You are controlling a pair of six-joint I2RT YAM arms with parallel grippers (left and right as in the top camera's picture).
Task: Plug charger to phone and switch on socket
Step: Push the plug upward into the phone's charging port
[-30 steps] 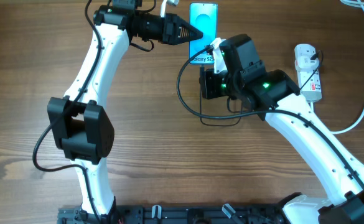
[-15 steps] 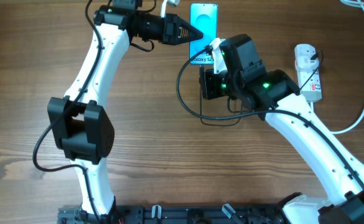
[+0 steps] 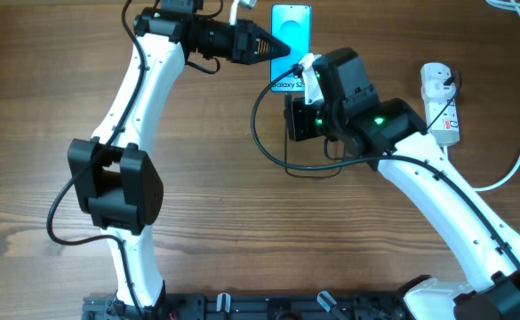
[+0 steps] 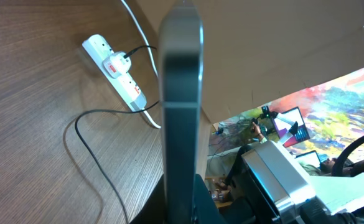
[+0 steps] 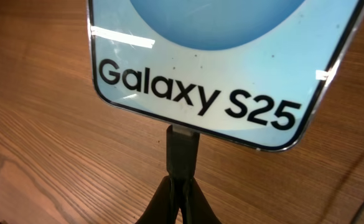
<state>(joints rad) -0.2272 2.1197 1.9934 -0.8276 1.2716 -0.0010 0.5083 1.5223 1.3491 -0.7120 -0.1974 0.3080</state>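
The phone [image 3: 291, 31], cyan screen with a white "Galaxy S25" strip, is held up above the table's far middle. My left gripper [image 3: 282, 49] is shut on the phone's left edge; the left wrist view shows the phone [image 4: 180, 112] edge-on between the jaws. My right gripper [image 5: 182, 186] is shut on the charger's dark connector [image 5: 182, 152], whose tip meets the phone's bottom edge [image 5: 197, 115]. The thin black charger cable [image 3: 268, 151] loops below the phone. The white socket [image 3: 441, 102] lies at the right, also seen in the left wrist view [image 4: 116, 68].
A thick white cord [image 3: 517, 160] runs from the socket along the table's right side. The two arms crowd the far middle of the wooden table [image 3: 242, 240].
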